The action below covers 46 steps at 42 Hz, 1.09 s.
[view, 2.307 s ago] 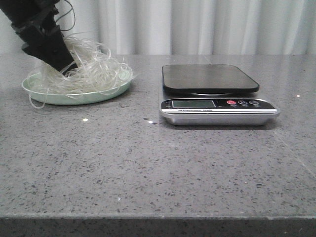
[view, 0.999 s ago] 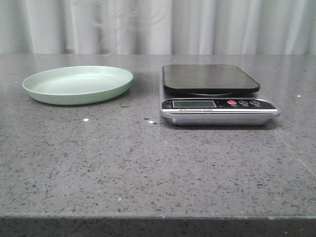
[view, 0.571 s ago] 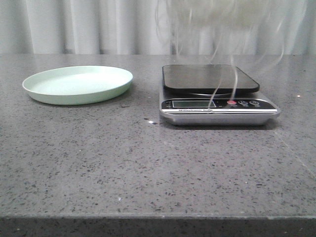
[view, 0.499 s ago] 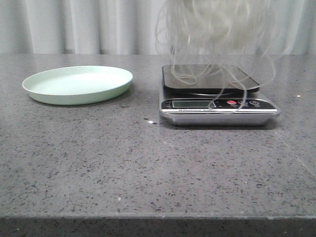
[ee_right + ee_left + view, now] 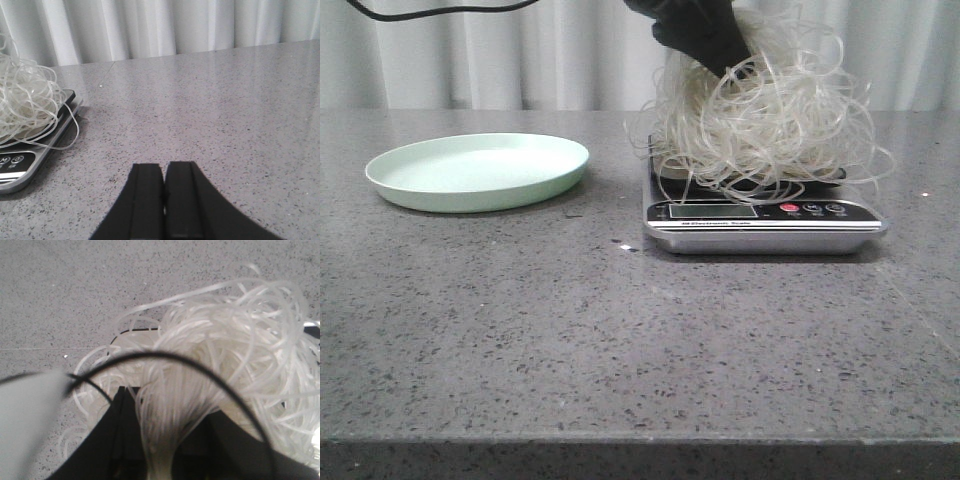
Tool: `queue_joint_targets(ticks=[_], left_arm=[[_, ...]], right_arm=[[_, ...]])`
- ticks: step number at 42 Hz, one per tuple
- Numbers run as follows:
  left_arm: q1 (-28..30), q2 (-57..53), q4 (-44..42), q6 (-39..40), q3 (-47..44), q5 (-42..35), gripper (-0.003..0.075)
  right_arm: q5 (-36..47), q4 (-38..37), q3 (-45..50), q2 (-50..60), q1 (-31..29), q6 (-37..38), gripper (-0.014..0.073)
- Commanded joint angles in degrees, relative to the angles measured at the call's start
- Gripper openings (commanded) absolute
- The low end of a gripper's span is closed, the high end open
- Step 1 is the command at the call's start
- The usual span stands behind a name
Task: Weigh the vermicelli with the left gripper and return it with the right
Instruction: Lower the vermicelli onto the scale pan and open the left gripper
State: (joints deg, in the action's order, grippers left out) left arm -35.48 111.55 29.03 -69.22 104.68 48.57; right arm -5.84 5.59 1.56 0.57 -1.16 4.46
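While the left tool (image 5: 705, 45) pinches the vermicelli (image 5: 765, 115) from above, the tangle rests on the kitchen scale (image 5: 760, 195); the right tool (image 5: 164, 192), fingers pressed together, waits well apart on the scale's other side.

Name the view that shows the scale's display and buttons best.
The front view: the scale faces the camera, its display and buttons unobstructed below the vermicelli. The right wrist view catches only one corner with two buttons; the left wrist view shows just platform edges under strands.
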Motion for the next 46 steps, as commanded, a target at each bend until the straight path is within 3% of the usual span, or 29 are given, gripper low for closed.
queue_joint_targets(ticks=[1,5,26,32,46], left_arm=[[-0.40,-2.98,1.29,0.66,2.02,-2.96,0.0145],[-0.40,-2.98,1.29,0.66,2.02,-2.50,0.0170],[-0.29,-3.22,-2.61,0.80,3.14,1.89,0.0522],[-0.29,-3.24,-5.88,5.69,5.05,3.35,0.0536],[0.37,-3.24,-5.76,13.10,10.21,16.44,0.0535]], right_arm=[[4.73,-0.64,-0.39,0.97,-0.39,-0.09,0.0151],[4.73,-0.64,-0.39,0.97,-0.39,-0.09,0.0151],[4.73,-0.64,-0.39,0.97,-0.39,-0.09,0.0151],[4.73,-0.64,-0.39,0.97,-0.39,-0.09,0.0151],[4.73,-0.64,-0.39,0.97,-0.39,-0.09,0.0151]])
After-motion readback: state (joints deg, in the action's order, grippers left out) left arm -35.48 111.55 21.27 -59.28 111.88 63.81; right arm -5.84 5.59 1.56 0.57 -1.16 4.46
